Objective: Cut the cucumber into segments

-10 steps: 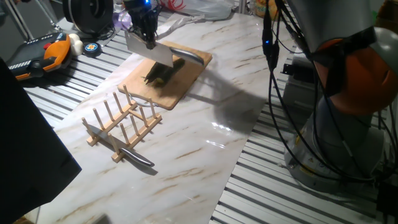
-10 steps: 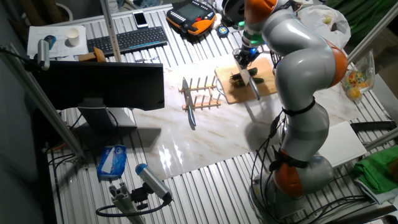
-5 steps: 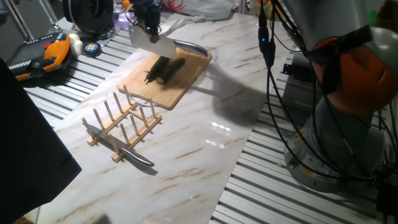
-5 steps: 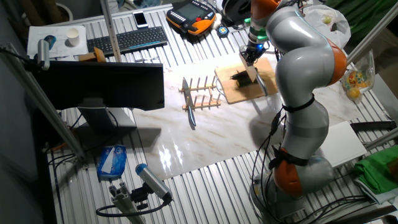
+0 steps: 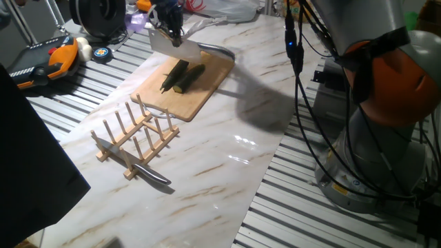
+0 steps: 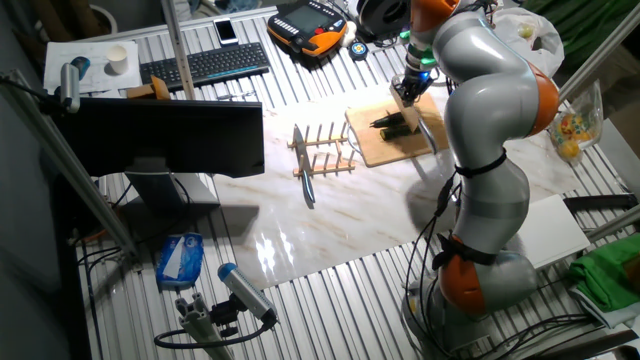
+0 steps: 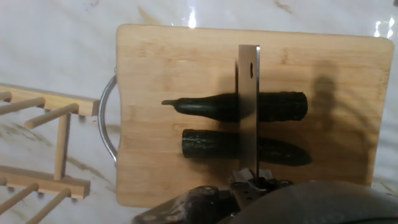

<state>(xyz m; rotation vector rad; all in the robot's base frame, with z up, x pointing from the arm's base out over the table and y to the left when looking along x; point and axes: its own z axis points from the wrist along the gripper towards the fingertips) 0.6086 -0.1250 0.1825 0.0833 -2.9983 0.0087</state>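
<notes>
Two dark green cucumber lengths (image 7: 205, 104) (image 7: 211, 144) lie side by side on the wooden board (image 7: 155, 62). The upper one has a stem tip at the left, and the lower one shows a pale cut end at the left. My gripper (image 7: 252, 182) is shut on a knife, whose blade (image 7: 249, 106) hangs above the board and crosses both lengths, hiding their middles. From the side, the gripper (image 5: 169, 17) holds the blade (image 5: 172, 47) raised over the board, above the cucumber (image 5: 180, 76). The other fixed view shows gripper (image 6: 412, 85), cucumber (image 6: 392, 123) and board (image 6: 400, 148).
A wooden peg rack (image 5: 134, 134) stands beside the board's handle end, with a second knife (image 5: 141, 167) lying across its rails. An orange and black pendant (image 5: 48, 58) lies at the table's far left. A keyboard (image 6: 205, 65) and a monitor (image 6: 165, 135) sit off the marble top.
The gripper has drawn the knife back toward the board's far edge. The cucumber lengths stay on the board.
</notes>
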